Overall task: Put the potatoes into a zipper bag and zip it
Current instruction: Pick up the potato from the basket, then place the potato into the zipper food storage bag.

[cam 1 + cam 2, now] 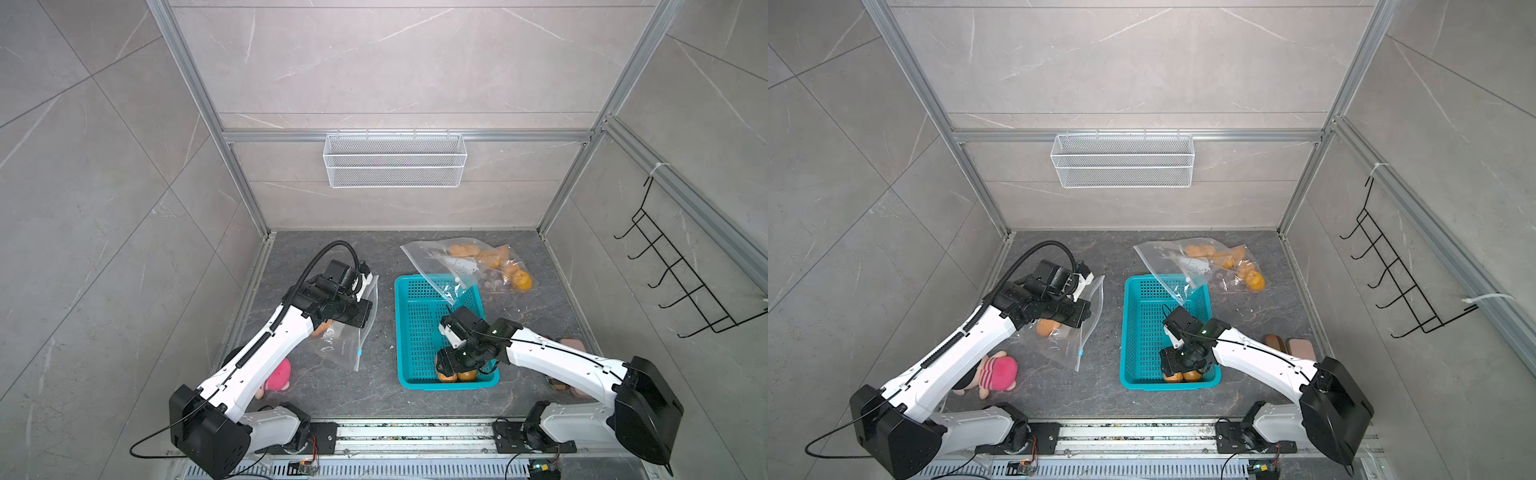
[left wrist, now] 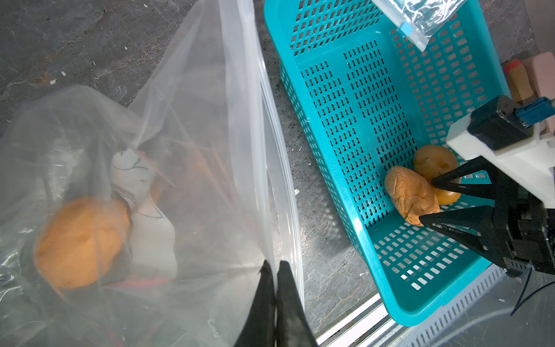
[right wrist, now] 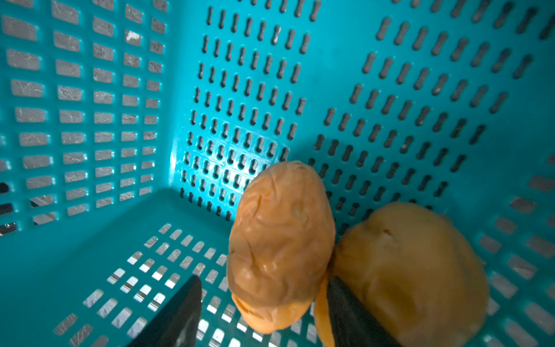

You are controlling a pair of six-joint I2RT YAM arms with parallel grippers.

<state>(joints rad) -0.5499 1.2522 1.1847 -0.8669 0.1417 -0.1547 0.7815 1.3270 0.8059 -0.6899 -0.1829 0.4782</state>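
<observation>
Teal basket [image 1: 399,324] holds two potatoes [image 3: 280,240] in its near right corner; the right tool [image 3: 262,281] stands open astride the wrinkled one. Left tool [image 2: 274,266] is pinched shut on the zipper bag [image 2: 210,150] rim, another potato [image 2: 81,240] inside.

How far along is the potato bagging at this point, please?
Done: one zipper bag at the back holds several potatoes; its seal I cannot judge. In hand: the left claw pinches the rim of the second bag, one potato inside, while the right claw stands open around the wrinkled potato in the basket. Left: it and the smoother potato beside it, then zipping.
</observation>
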